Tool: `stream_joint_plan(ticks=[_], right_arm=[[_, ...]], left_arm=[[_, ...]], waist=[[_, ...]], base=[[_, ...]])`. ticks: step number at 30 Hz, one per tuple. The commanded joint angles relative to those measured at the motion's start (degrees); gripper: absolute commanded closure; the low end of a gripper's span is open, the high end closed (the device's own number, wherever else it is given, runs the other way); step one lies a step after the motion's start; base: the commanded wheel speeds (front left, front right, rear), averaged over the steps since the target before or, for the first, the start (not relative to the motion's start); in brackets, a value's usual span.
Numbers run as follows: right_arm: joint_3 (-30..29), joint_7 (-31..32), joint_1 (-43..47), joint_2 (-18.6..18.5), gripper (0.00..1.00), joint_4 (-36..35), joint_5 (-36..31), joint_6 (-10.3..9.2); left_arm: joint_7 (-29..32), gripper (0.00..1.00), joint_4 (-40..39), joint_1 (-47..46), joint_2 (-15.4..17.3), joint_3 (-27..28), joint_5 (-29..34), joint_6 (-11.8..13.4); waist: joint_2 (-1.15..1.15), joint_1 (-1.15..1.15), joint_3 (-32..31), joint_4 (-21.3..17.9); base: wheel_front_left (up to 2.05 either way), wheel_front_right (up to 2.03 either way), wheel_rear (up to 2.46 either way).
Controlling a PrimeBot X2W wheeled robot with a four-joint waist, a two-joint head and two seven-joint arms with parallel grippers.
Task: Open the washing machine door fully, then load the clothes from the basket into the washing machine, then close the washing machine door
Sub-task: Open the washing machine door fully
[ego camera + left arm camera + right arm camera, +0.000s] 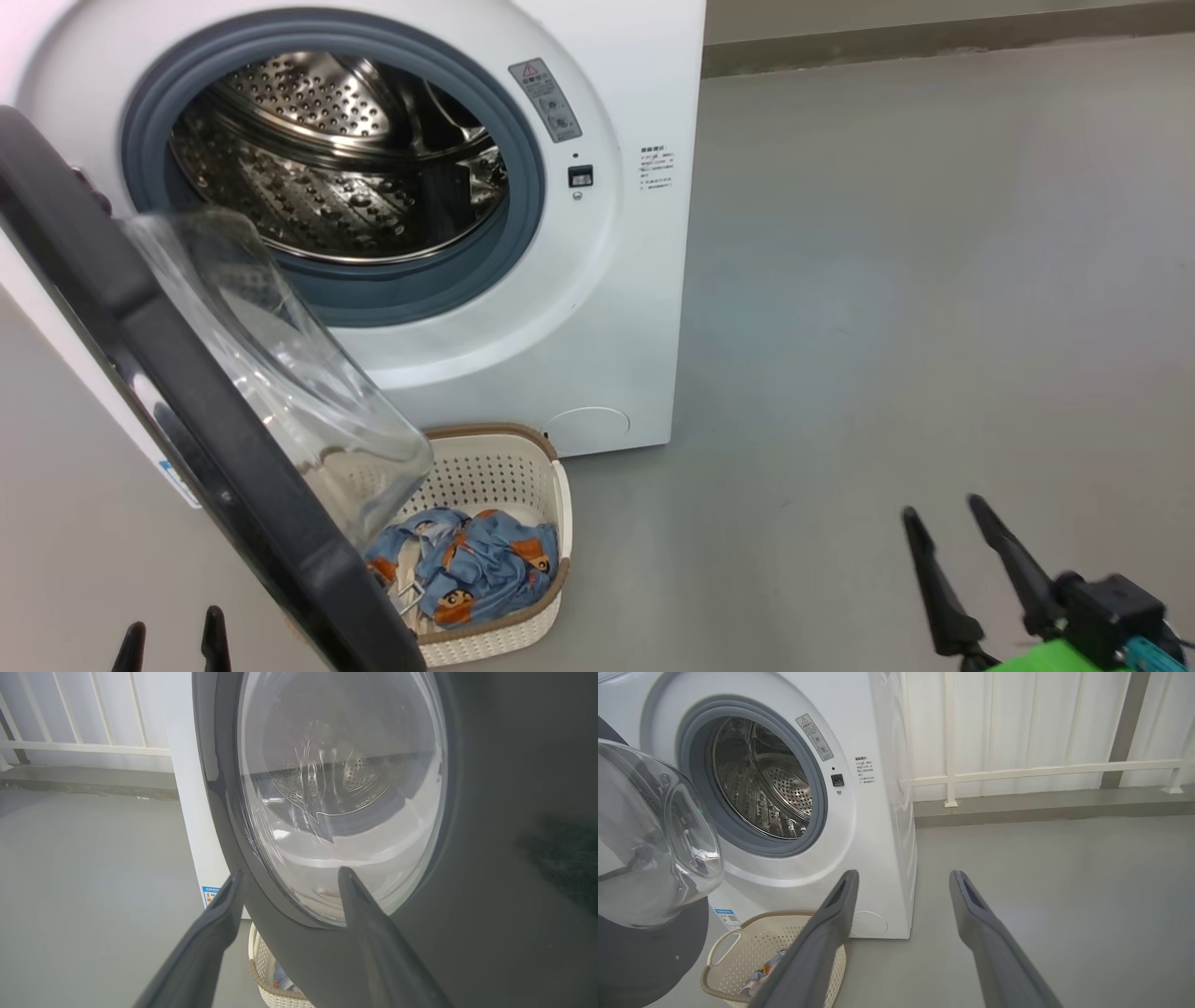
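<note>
The white washing machine (pixel 616 308) stands at the upper left with its steel drum (pixel 336 159) bare. Its door (pixel 187 411), black-rimmed with a bulging glass bowl, hangs swung out over the left side of the basket (pixel 509 467). The clothes (pixel 476 565), light blue with orange figures, lie in the cream basket on the floor below the drum. My left gripper (pixel 173 639) is open at the bottom left, just outside the door; its fingers (pixel 359 914) point at the door's outer face (pixel 490 812). My right gripper (pixel 943 513) is open over the floor, right of the basket (pixel 752 947).
Grey floor (pixel 887 327) stretches to the right of the machine. A white railing (pixel 1041 770) and pale wall run behind it. The door blocks the basket's left half from the left.
</note>
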Motion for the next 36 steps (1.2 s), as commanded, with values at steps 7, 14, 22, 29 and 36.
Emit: stream_joint_plan(ticks=[7,14,22,29,36], right_arm=[[-1.55,-0.68,1.25,1.82,0.00,-0.83,-4.01,0.51],[-1.69,-0.69,1.19,2.57,0.00,-0.57,-4.26,0.51],[-2.45,-0.69,1.25,3.07,0.00,-0.42,-5.22,0.51],[-3.00,-0.69,0.91,3.33,0.00,-0.03,-5.69,0.51],[-2.73,-0.69,0.59,3.57,0.00,0.45,-5.55,0.51]], left_arm=[[-0.37,0.00,-1.11,-0.31,0.70,2.40,0.50,-0.25],[-0.37,0.00,-0.95,0.13,0.70,2.35,0.66,-0.54],[-0.37,0.00,-1.08,0.45,0.70,1.92,0.59,-0.40],[-0.37,0.00,-1.23,0.37,0.70,1.85,0.57,-0.21],[-0.37,0.00,-1.38,0.29,0.70,1.79,0.51,-0.03]], waist=[[0.00,0.00,-0.52,-0.31],[0.00,0.00,-0.87,-0.02],[0.00,0.00,-1.08,0.14],[0.00,0.00,-0.88,0.31],[0.00,0.00,-0.71,0.67]], base=[[0.00,0.00,0.00],[0.00,0.00,0.00],[0.00,0.00,0.00],[0.00,0.00,0.00],[0.00,0.00,0.00]])
